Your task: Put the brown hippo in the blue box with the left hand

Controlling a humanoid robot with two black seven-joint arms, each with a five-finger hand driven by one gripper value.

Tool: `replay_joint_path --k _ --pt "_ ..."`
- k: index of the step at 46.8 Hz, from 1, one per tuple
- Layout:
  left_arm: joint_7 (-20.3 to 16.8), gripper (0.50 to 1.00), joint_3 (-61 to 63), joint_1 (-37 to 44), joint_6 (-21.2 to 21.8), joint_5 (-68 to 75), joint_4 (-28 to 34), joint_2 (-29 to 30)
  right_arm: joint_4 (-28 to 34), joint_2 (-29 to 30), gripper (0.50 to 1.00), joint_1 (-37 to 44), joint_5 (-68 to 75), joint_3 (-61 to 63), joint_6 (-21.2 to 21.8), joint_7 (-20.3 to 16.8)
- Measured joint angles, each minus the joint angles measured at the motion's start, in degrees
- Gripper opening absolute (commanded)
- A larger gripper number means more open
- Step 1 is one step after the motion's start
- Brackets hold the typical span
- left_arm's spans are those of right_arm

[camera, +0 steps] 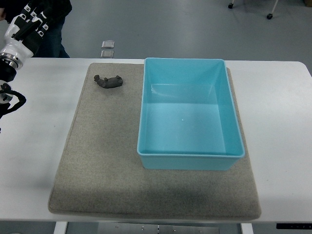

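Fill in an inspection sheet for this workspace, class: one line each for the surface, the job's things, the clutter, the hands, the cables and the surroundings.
Surface: white table with a grey felt mat laid across its middle.
Job's things: brown hippo lies on the mat's far left corner, apart from the blue box; the box sits on the mat's right part and holds nothing.
Clutter: nothing seen on the table.
Hands: left hand is at the far left corner, beyond the table edge, holding nothing; its fingers are spread open. Right hand not in view.
Cables: black cable loops at the left edge.
Surroundings: grey floor, two small square plates on it, chair castors top right.
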Motion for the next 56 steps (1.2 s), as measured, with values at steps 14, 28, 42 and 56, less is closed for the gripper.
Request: replay_joint_path --k 14,28,42,56 --pt "0.07 0.996 0.07 -0.10 -0.16 0.05 0.04 -0.10 0.02 0.00 0.936 0.00 0.00 0.00 0.00 0.00" --pt "-0.35 0.996 -0.19 -0.55 -0.16 -0.63 -0.02 -0.64 0.00 0.00 0.936 0.00 0.00 0.03 0.00 0.00" --pt "-0.54 0.994 0.95 -0.55 -0.16 0.19 0.26 -0.58 0.00 0.00 0.936 0.00 0.00 -0.02 0.00 0.00" --pt "-0.46 0.994 0.91 -0.53 -1.33 -0.68 -0.38 -0.82 0.00 0.00 0.936 0.00 0.00 0.01 0.00 0.00"
